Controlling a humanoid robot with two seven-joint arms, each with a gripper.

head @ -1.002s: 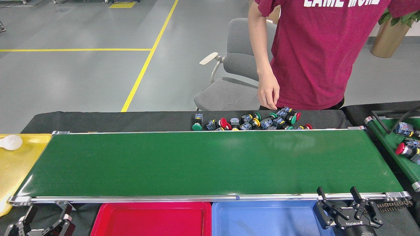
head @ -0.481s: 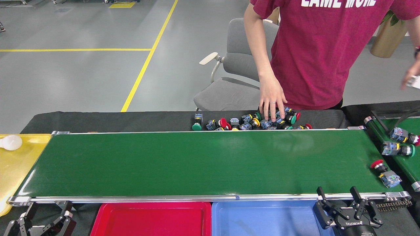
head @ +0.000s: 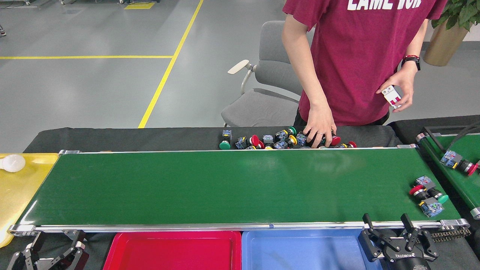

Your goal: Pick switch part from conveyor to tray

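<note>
The conveyor is a wide dark-green belt with silver rails across the middle. Two switch parts lie at its right end: a red-capped one and a green-capped one, touching each other. My right gripper stands open just below the belt's near rail, left of and nearer than those parts. My left gripper is open at the bottom left, below the belt's left end. A red tray and a blue tray sit under the near rail.
A person in a red shirt stands behind the belt, one hand in a pile of switch parts on the black table, the other holding a white part. A narrower green belt at right carries another switch. A yellow tray lies left.
Two switch parts came off the narrow belt onto the conveyor's right end and moved left. The person's hand dropped into the pile; the other hand came into view. My grippers stayed put.
</note>
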